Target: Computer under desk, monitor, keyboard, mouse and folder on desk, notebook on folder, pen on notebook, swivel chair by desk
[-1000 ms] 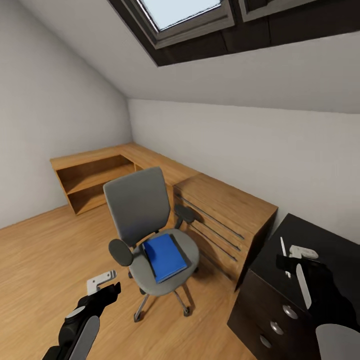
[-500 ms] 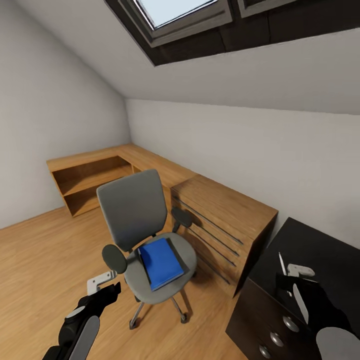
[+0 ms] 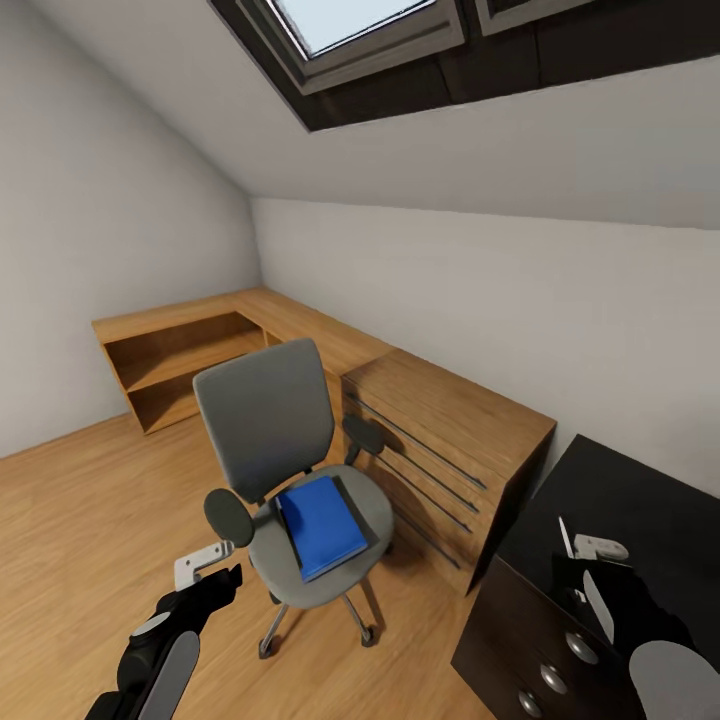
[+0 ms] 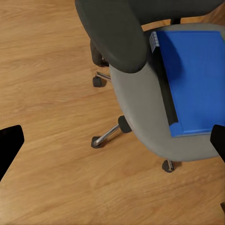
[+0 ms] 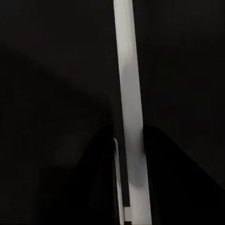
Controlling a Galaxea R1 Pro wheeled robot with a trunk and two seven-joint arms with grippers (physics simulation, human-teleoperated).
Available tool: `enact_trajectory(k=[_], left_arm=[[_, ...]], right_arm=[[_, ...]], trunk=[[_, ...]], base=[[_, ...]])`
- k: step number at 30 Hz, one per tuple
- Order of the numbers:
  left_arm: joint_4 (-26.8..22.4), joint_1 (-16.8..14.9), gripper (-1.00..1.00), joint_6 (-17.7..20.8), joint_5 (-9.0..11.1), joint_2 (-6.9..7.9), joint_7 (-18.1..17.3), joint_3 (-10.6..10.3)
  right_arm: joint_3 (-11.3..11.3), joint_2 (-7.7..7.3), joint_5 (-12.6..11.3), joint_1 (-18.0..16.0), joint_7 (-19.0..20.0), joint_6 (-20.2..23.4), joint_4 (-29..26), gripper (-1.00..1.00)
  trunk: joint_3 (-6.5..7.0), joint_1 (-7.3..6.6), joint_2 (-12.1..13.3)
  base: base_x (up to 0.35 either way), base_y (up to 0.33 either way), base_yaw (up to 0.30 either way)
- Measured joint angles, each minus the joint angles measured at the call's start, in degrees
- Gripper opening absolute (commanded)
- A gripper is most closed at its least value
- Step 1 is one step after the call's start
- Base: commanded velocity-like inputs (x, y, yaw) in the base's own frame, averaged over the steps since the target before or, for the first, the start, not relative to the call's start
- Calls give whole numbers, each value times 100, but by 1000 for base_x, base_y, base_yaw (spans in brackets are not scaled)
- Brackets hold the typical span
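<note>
Blue and flat, the rectangular folder lay on the grey padded swivel chair, toward the seat's front edge. The left gripper hung beside the chair, jaws wide and empty; the right gripper, over the black chest of drawers, clamped a thin white pen. A careless nudge could roll the chair away.
</note>
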Motion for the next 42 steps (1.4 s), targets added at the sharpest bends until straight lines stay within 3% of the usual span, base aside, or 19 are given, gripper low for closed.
enact_trajectory(k=[1,14,15,16,18,21,26,27,34,42], left_arm=[[0,0,100,0,-1,1,0,0],[0,0,100,0,-6,5,0,0],[0,0,100,0,-6,7,-1,0],[0,0,100,0,-5,7,2,0],[0,0,100,0,-5,7,0,0],[0,0,100,0,-5,7,-1,0],[0,0,100,0,-5,7,3,0],[0,0,100,0,-5,7,4,0],[-1,1,100,0,-5,7,2,1],[-1,1,100,0,-4,6,0,1]], right_arm=[[0,1,0,0,-1,0,2,100],[0,6,-20,-1,8,1,-50,100],[0,12,-25,-1,21,1,-94,100],[-10,36,-43,1,45,23,-487,100],[-20,146,-58,29,75,134,-1147,100],[-29,456,-55,253,95,581,-2231,100],[1,725,-56,643,106,986,-3093,100],[29,835,-68,692,109,1116,-3240,100],[138,1347,-42,778,78,1364,-3471,100],[352,1417,-23,781,66,1357,-3285,100]], trunk=[[0,0,0],[0,0,0],[0,0,0],[1,0,0],[1,0,0],[0,0,0],[0,0,0],[0,0,0],[-8,0,0],[-43,0,0]], base=[[0,0,0],[0,0,0],[0,0,0],[0,0,0],[0,0,0],[0,0,0],[0,0,0],[0,0,0],[0,0,100],[0,0,230]])
